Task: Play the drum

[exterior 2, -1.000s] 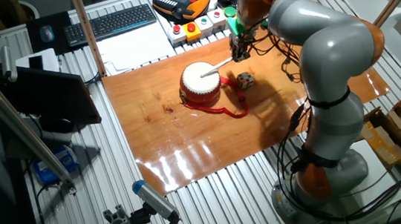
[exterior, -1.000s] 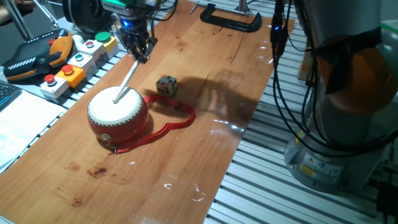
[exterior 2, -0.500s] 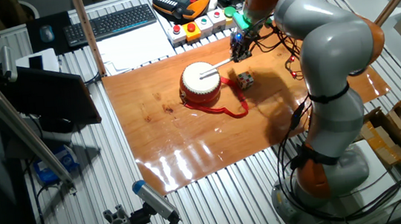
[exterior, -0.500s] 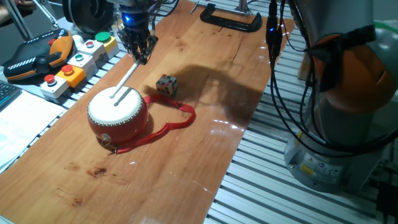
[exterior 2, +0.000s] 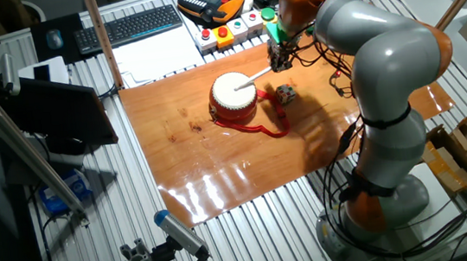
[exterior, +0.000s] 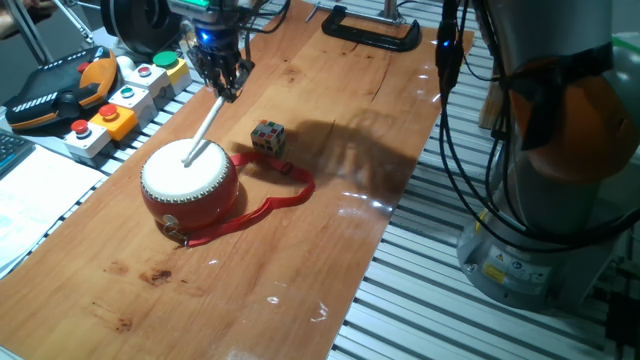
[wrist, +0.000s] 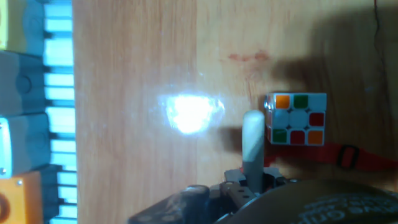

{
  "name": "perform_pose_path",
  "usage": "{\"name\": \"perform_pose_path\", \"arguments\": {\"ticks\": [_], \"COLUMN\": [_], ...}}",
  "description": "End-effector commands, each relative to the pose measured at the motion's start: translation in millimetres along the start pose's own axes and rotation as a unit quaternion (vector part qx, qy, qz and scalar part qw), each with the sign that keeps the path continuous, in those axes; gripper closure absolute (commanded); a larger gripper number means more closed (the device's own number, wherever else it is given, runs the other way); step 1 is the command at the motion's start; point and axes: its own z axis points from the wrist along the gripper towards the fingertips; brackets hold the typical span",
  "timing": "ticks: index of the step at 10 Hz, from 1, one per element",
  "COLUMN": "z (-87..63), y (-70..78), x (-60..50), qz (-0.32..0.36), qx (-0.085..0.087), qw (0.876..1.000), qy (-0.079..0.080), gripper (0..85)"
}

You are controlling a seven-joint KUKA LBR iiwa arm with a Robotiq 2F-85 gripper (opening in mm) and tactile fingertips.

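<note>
**Stick on the Drum Skin**

While the drum (exterior: 189, 185) sits near the middle of the wooden table (exterior: 330, 150), the gripper (exterior: 222, 82) hangs just past the drum's far side. It pinches the top end of a thin white stick (exterior: 204, 130). The stick slants down, and its low tip looks to be touching the cream skin, or nearly so. I cannot tell for sure.

The drum's red strap (exterior: 270, 205) trails away from the drum across the wood. A small coloured cube (exterior: 267, 136) rests near the drum, right by the strap. Past the drum, at the table's edge, stands a row of boxes, each with one big button (exterior: 125, 95). In the hand view the stick (wrist: 252, 146) pokes out beside the cube (wrist: 296, 119), and the fingers are too dark and blurry to see well.

I think some things could go wrong. The drum is small and likely light, and nothing seems to hold it down, so a hard hit from the side could push it away. The stick is held only by its end, so a strong tap could twist it in the grip. A wide swing could also knock the cube.
</note>
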Motion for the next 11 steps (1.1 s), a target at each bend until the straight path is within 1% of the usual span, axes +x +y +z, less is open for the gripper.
{"name": "perform_pose_path", "arguments": {"ticks": [1, 2, 4, 5, 7, 9, 10, 11], "z": [0.2, 1.1, 3.7, 4.7, 0.3, 0.6, 0.8, 1.3], "y": [0.2, 0.3, 0.3, -0.2, 0.7, 0.9, 0.9, 1.1], "x": [0.1, 0.3, 1.0, 1.3, -1.4, -1.4, -1.6, -1.7], "qz": [-0.001, 0.002, 0.013, 0.018, -0.008, -0.013, -0.016, -0.015], "qx": [0.000, 0.003, 0.027, 0.020, -0.008, -0.021, -0.020, 0.005], "qw": [1.000, 1.000, 0.998, 0.999, 1.000, 0.999, 0.999, 1.000], "qy": [0.000, 0.006, 0.048, 0.042, -0.022, -0.034, -0.034, -0.004], "gripper": [84.3, 84.3, 84.3, 84.3, 84.3, 84.3, 84.3, 84.3]}}
